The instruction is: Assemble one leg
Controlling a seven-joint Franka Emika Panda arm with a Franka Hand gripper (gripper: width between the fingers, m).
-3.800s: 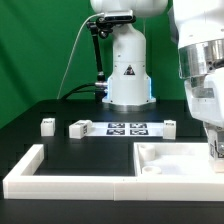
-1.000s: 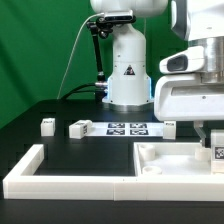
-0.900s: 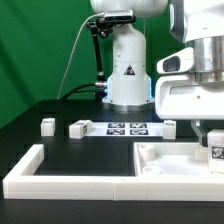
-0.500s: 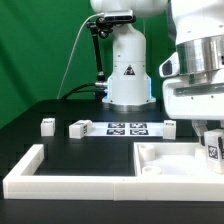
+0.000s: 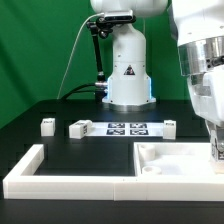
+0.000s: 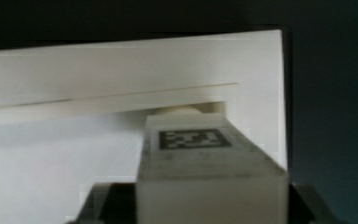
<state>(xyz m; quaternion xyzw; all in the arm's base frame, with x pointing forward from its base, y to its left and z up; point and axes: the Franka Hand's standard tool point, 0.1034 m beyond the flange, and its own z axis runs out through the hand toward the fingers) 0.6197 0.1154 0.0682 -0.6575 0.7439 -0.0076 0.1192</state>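
This place looks like a robotics lab. A green curtain hangs behind a black table, and a white robot base stands fixed on it. A marker board with printed tags lies on the table, and cables run to the arm.

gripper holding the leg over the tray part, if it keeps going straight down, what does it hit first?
Most likely the white tray part: in the wrist view the leg in the gripper points at its surface. The remaining gap is unclear.
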